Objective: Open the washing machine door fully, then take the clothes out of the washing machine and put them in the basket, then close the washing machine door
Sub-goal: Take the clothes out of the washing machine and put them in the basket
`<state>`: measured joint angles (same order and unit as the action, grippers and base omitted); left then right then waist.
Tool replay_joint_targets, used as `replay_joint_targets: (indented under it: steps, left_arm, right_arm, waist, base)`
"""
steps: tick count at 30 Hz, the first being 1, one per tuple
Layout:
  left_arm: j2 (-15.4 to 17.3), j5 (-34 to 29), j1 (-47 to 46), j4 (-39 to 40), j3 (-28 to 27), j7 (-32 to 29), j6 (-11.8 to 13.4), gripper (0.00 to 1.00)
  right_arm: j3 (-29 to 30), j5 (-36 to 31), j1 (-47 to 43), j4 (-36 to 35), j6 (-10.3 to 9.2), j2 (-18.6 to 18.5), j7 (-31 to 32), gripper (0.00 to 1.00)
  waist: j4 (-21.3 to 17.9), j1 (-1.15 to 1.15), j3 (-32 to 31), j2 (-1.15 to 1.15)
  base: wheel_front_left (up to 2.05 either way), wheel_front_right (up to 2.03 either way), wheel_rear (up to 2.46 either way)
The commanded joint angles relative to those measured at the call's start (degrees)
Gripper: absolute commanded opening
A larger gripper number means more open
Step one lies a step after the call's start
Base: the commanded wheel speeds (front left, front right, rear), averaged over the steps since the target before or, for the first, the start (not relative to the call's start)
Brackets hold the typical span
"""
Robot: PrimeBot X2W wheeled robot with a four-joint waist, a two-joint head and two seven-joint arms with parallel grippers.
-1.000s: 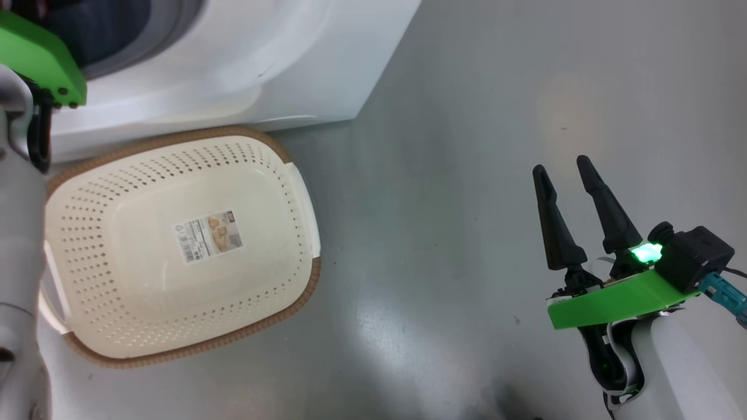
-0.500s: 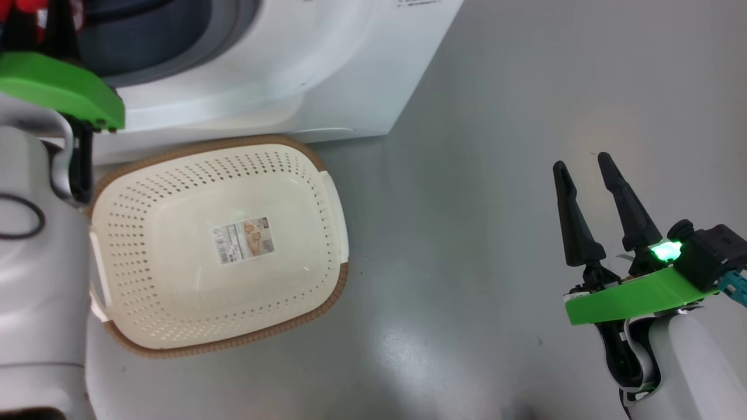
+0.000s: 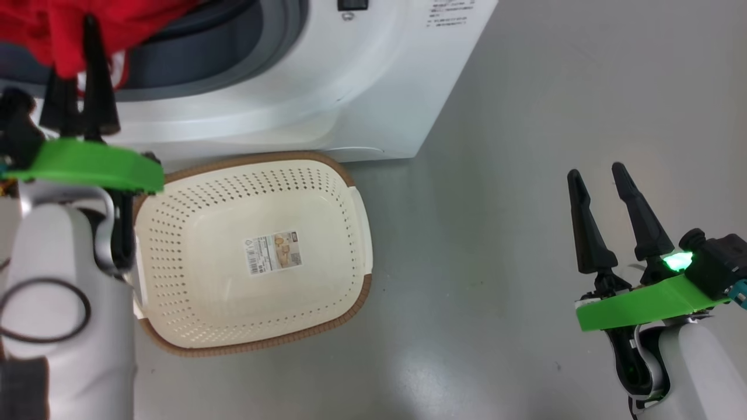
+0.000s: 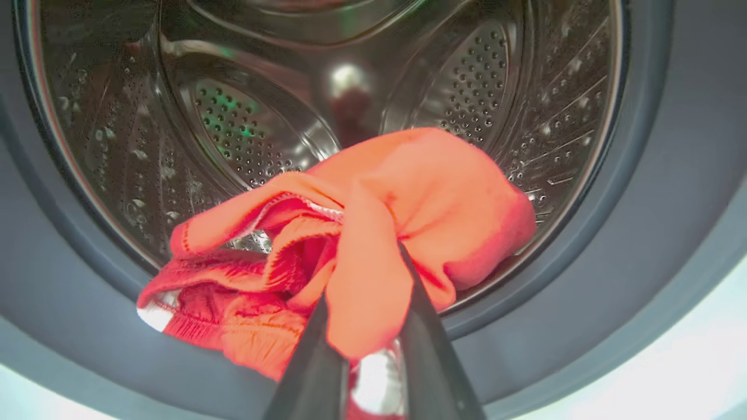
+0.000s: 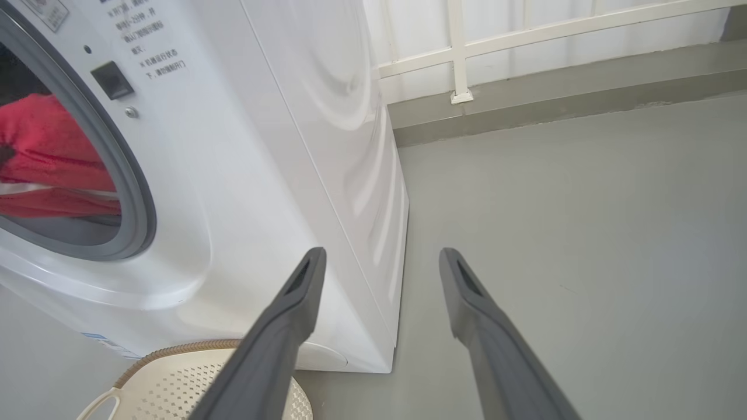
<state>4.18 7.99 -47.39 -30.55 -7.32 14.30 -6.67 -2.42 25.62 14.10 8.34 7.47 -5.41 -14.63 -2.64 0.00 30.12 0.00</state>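
The left claw pinches the bright red fabric garment at the open mouth of the big white front-loading washing machine. Below, the cream perforated plastic basket holds nothing; the right claw gapes wide, idle. Dropping it in and shutting the door remain.

My left gripper pinches a fold of the red clothes between its two dark fingers at the mouth of the washing machine. The garment bunches over the lower lip of the grey rubber ring, with white trim at its left edge. The perforated steel drum gleams behind.
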Motion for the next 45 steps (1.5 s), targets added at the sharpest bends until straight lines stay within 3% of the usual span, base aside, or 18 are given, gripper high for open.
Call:
replay_joint_targets:
  steps: [1,11,28,40,45]
  left_arm:
    - [1.6,-0.7,2.4,2.9,-1.5,0.7,-0.3,0.00]
    - [-0.7,-0.9,9.5,12.5,-2.6,0.7,-0.7,0.00]
    - [-1.3,1.6,16.4,30.9,-2.7,0.7,-0.8,0.00]
    - [-1.3,1.8,18.0,43.5,-0.7,0.7,1.9,0.00]
    - [-1.3,1.9,19.3,42.5,0.8,0.7,2.6,0.00]
  right_arm:
    - [-0.8,0.1,-1.6,-1.3,0.02,-0.5,-0.4,1.00]
    - [-0.5,0.1,-2.4,-1.5,0.02,-0.7,-0.4,1.00]
    - [-0.6,0.2,-2.8,-1.3,0.02,-0.8,-0.4,1.00]
    - [-0.2,0.2,-2.3,-1.5,0.02,-0.8,-0.4,1.00]
    - [-0.3,0.1,-2.1,-1.6,0.02,-0.6,-0.4,1.00]
  waist:
    - [0.7,0.00,-0.8,0.00]
    - [2.3,0.00,-1.5,0.00]
    - [2.6,0.00,-1.9,0.00]
    - [2.9,0.00,-1.1,0.00]
    - [2.7,0.00,-0.6,0.00]
  base:
    - [0.00,0.00,0.00]
    - [0.00,0.00,0.00]
    - [0.00,0.00,0.00]
    - [0.00,0.00,0.00]
    - [0.00,0.00,0.00]
